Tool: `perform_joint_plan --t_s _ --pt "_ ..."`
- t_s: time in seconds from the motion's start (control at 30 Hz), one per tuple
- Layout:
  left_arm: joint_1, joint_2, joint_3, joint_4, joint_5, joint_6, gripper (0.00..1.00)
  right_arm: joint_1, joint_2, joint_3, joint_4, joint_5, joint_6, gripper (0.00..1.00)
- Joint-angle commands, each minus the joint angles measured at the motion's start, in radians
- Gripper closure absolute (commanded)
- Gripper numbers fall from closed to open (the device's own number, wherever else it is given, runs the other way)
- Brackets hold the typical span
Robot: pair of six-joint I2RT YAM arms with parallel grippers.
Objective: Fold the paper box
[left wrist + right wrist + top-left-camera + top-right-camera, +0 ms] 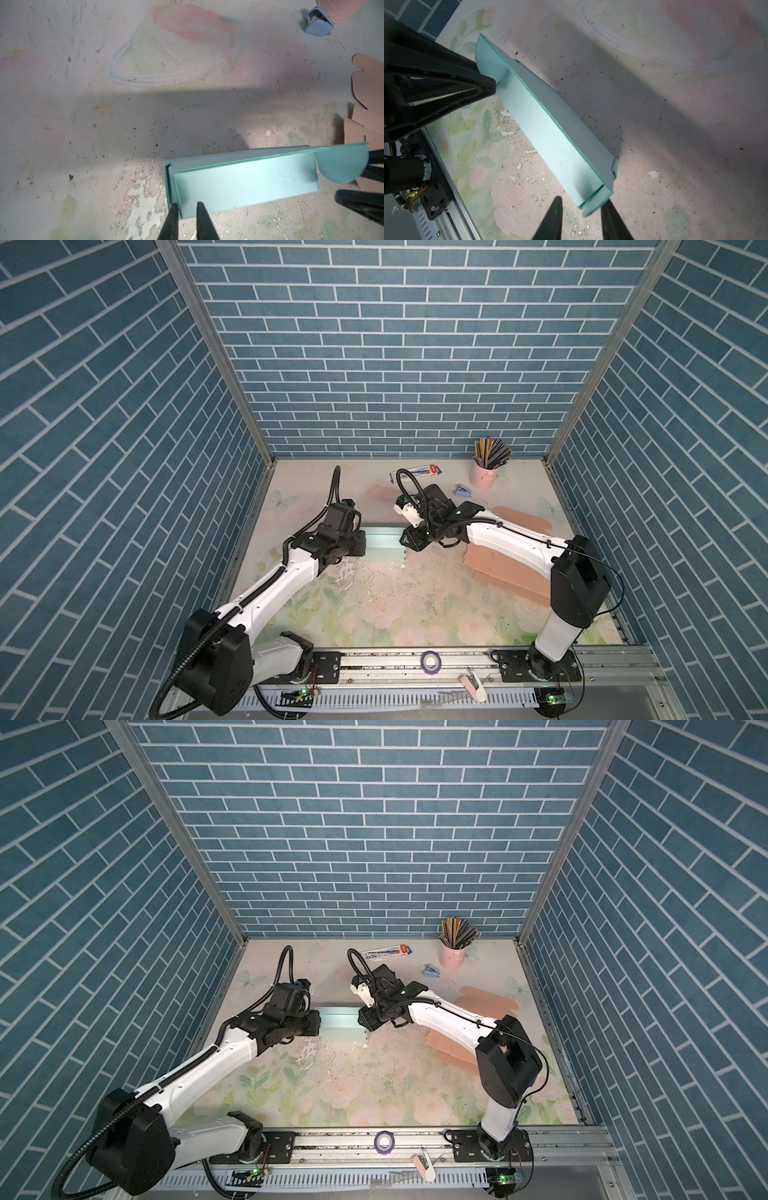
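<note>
Top views: floral bench [415,614], its surface scuffed and flaking near centre. Flat tan cardboard blanks [511,576] lie at 3 o'clock, partly under the right arm. The mint paper box [382,545] lies just to the 9 o'clock side of bench centre. Its long axis runs 9-to-3, one long panel is raised, and an arm meets each end.

Left wrist view: left end effector [187,204] sits astride the box's end wall with its fingers narrowly parted. One finger is outside against the wall, the other inside over the box floor. A gap shows between them, so no pinch.

Right wrist view: right end effector [581,200] is released, fingers wider apart, astride the rounded end flap [593,207] at the box's 3 o'clock end. The flap meets one finger and stands clear of the other.

Pink cup [482,477] of coloured pencils stands at 1 o'clock, near the back wall. Small blue gadget [462,490] lies just beside the cup, at its 8 o'clock. Purple tape roll [430,660] rests on the front rail at 6 o'clock.
</note>
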State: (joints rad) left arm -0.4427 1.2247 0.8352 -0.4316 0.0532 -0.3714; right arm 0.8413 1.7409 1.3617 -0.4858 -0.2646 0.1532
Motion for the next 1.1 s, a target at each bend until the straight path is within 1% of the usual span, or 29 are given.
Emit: perform_joint_plan --t_s 0.0,0.47,0.9,1.0,1.07 --pt "0.003 -0.01 -0.013 0.014 0.014 -0.011 0.83 0.013 0.009 0.026 0.007 -0.001 0.021 0.68" --pt "0.001 -0.007 -0.022 0.014 0.009 -0.012 0.9 0.013 0.022 0.012 0.021 -0.008 0.026 0.69" --pt "-0.001 0.01 -0.035 0.019 0.002 -0.008 0.97 0.014 0.017 -0.008 0.024 -0.004 0.02 0.73" --pt "-0.001 0.002 -0.034 0.014 0.005 -0.011 0.96 0.014 0.002 -0.015 0.026 -0.002 0.02 0.73" --pt "-0.003 -0.009 -0.024 -0.001 0.008 -0.01 0.89 0.015 -0.008 -0.018 0.025 0.002 0.022 0.69"
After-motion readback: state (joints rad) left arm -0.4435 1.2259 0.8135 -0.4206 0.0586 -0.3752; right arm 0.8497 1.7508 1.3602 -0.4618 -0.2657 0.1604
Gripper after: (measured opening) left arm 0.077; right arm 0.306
